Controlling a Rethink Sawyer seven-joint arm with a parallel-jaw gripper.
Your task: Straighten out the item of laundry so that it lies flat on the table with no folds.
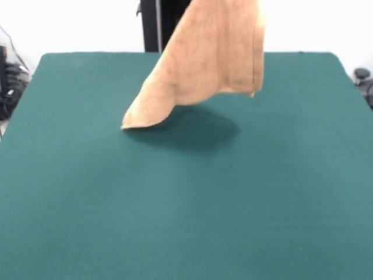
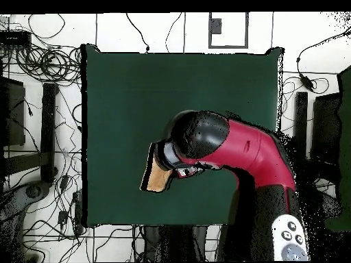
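Note:
The orange-tan towel [image 1: 213,55] hangs in the air over the far middle of the dark green table [image 1: 186,221], and its top runs out of the front view. It drapes in folds. Its lower left corner touches the table, while the right corner hangs free above a shadow. In the overhead view, only a strip of the towel [image 2: 156,179] shows below the red and black arm [image 2: 240,147]. The gripper [image 2: 163,156] is at the arm's left end, directly above the towel and holding it up. Its fingers are hidden.
The robot's dark pedestal [image 1: 157,23] stands behind the towel at the far edge. Cables [image 2: 41,65] and dark gear lie on the floor around the table [image 2: 137,89]. A black object [image 1: 362,76] sits off the table's right corner.

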